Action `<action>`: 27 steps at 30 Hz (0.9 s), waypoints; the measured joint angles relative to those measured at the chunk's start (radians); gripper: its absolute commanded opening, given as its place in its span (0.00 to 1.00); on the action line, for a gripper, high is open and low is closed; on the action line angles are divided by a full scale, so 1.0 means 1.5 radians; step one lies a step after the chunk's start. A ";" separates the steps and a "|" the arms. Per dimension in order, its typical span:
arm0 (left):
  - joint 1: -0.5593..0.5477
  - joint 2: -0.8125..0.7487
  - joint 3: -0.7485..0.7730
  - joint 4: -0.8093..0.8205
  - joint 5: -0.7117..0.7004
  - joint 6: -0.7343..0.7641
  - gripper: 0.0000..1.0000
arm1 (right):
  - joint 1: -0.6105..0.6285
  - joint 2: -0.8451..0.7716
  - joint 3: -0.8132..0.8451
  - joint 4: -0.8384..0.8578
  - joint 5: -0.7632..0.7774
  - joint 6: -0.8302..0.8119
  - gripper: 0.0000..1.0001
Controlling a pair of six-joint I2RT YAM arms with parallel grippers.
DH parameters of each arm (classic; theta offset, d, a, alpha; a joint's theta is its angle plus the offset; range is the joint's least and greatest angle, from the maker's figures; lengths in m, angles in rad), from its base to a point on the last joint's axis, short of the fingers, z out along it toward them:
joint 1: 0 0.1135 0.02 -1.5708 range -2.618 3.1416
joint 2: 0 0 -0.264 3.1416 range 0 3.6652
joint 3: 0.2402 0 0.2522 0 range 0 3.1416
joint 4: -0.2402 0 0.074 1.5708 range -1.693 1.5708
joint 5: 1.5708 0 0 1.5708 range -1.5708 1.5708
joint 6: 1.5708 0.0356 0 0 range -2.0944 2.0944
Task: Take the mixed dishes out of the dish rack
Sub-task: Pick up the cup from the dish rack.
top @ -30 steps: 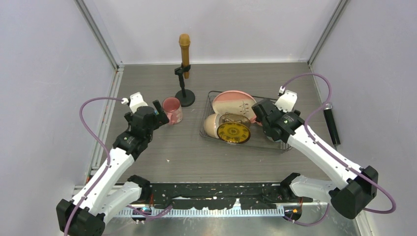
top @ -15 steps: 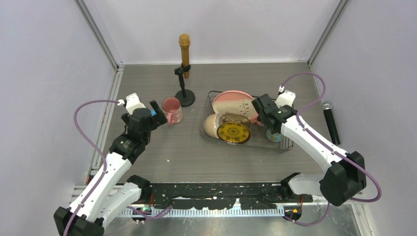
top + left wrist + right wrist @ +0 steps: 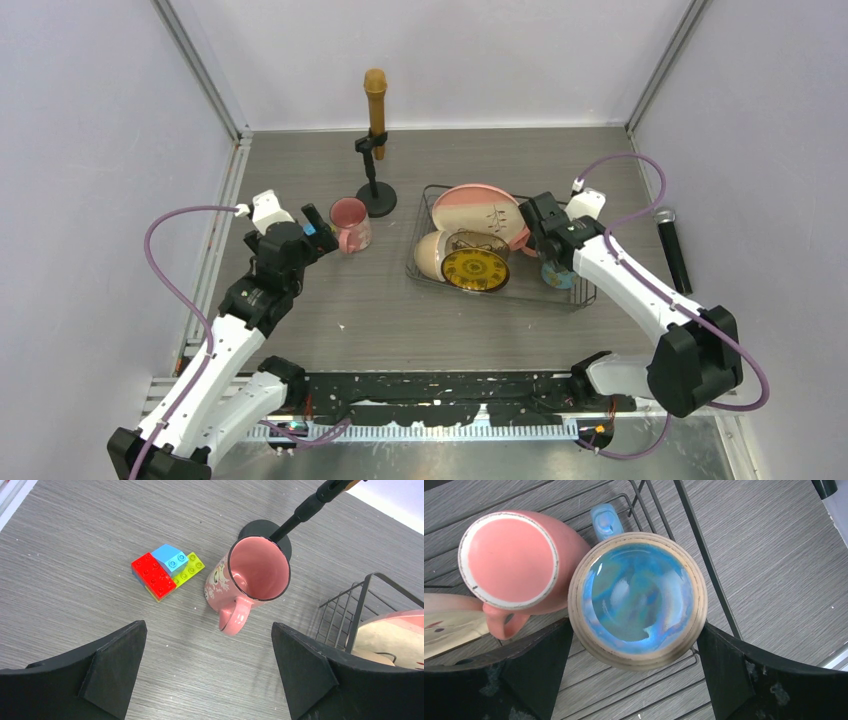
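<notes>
though it gapes, right hand (image 3: 634, 630) straddles blue mug (image 3: 639, 597)

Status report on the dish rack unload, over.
Left end effector open, empty, above pink mug on table. Right end effector open, over blue mug in dish rack. Racked pink mug crowds it.

White arms (image 3: 225, 345), black joints (image 3: 283, 248); purple cables (image 3: 147, 243) — black wedge-shaped pincer fingers (image 3: 115, 665).

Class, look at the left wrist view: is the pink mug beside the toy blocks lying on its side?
No, the pink mug stands upright, its open mouth facing up toward the camera.
</notes>
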 measured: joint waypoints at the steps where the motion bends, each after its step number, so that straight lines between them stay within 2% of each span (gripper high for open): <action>1: 0.000 0.000 0.000 0.000 0.000 0.000 1.00 | -0.003 0.001 -0.001 0.003 -0.001 -0.001 0.99; 19: 0.000 0.000 -0.001 0.003 0.001 0.000 1.00 | -0.026 0.019 -0.049 0.071 -0.004 -0.024 0.99; 27: 0.000 0.000 -0.001 0.003 0.001 0.000 1.00 | -0.027 -0.020 -0.092 0.125 -0.002 -0.051 0.94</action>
